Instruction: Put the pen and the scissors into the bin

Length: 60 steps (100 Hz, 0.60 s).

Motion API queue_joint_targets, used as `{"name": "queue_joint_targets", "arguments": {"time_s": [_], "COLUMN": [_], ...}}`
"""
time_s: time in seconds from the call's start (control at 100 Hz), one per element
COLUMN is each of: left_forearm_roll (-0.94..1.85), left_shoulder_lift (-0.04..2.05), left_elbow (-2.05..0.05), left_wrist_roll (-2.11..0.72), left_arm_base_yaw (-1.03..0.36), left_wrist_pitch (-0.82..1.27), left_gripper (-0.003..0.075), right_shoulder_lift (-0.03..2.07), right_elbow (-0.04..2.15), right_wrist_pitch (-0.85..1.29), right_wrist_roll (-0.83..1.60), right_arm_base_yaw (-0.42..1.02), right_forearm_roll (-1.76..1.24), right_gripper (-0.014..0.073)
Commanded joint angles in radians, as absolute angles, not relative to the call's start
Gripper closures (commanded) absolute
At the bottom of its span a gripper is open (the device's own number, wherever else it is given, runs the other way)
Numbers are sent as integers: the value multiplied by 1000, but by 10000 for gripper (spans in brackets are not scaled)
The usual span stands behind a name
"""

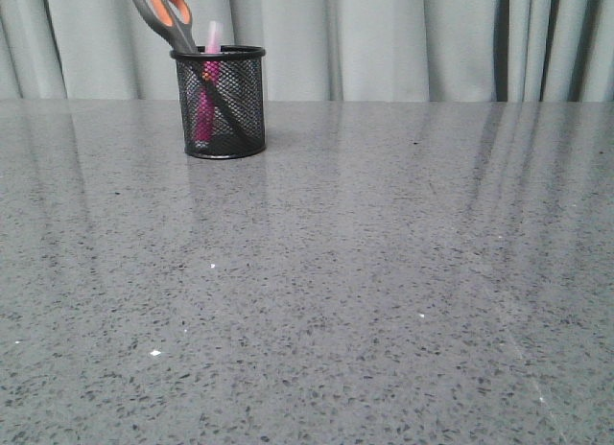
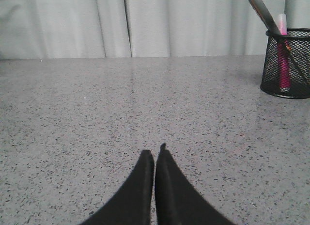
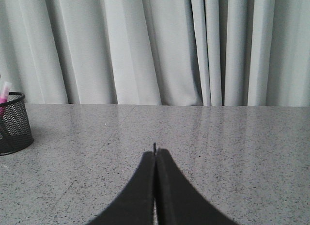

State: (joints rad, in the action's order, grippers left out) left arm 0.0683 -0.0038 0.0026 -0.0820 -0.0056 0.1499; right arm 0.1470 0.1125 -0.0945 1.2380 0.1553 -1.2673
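Note:
The black mesh bin (image 1: 220,102) stands at the far left of the table, near the curtain. Inside it the pink pen (image 1: 207,81) stands upright, its whitish cap poking above the rim. The scissors (image 1: 165,13) lean in the bin too, blades down, grey and orange handles sticking out to the upper left. The left wrist view shows the bin (image 2: 286,62) with the pen (image 2: 283,55) and a scissors handle (image 2: 264,10), well away from my left gripper (image 2: 154,151), which is shut and empty. My right gripper (image 3: 155,153) is also shut and empty, far from the bin (image 3: 13,122). Neither gripper appears in the front view.
The grey speckled table (image 1: 365,272) runs back to a pale pleated curtain (image 1: 403,37) behind it.

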Motion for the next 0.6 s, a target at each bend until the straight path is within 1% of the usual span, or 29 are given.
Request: {"name": "queue_joint_targets", "arguments": {"time_s": [0.0, 0.05, 0.1, 0.22, 0.27, 0.35, 0.49, 0.59], "left_forearm_roll": [78, 78, 78, 78, 78, 78, 78, 78], "left_shoulder_lift": [-30, -30, -30, -30, -30, -30, -30, -30], "left_elbow": [25, 25, 25, 25, 25, 25, 25, 25], "left_wrist_roll": [-70, -70, -70, -70, -70, -70, -70, -70], "left_arm_base_yaw": [-13, -13, -13, -13, -13, -13, -13, -13], "left_wrist_pitch": [73, 73, 73, 73, 73, 73, 73, 73], "left_gripper": [742, 742, 742, 742, 742, 742, 742, 742], "right_shoulder_lift": [155, 155, 155, 156, 156, 156, 107, 31], "right_elbow": [138, 138, 138, 134, 134, 123, 47, -10], "right_wrist_pitch": [-140, -137, -135, -114, -85, -17, -37, -31], "right_wrist_roll": [1241, 1228, 1101, 534, 393, 303, 147, 116], "right_arm_base_yaw": [151, 151, 151, 149, 139, 114, 86, 80], "right_forearm_roll": [-1258, -1229, -1096, -503, -348, -240, -58, -42], "right_gripper": [669, 669, 669, 669, 669, 669, 669, 669]}}
